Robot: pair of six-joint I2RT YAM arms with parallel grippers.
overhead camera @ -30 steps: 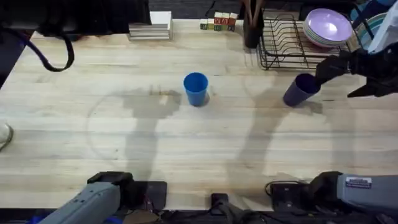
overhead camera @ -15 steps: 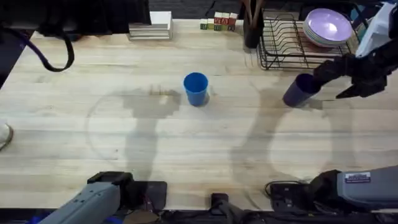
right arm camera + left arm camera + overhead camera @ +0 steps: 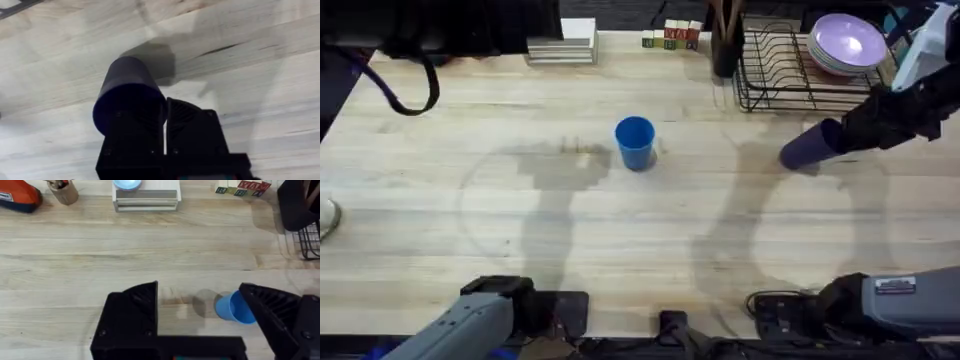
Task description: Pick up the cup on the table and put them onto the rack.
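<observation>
Overhead: right gripper clamped on the rim of a dark purple cup, cup tilted, on the wooden table just in front of the black wire rack; a blue cup stands upright mid-table, well apart, and purple plates sit in the rack. Left wrist: left gripper spread wide, holding nothing, blue cup beyond it beside one finger. Right wrist: black fingers nearly together, pinching the purple cup's wall, one finger inside the mouth.
</observation>
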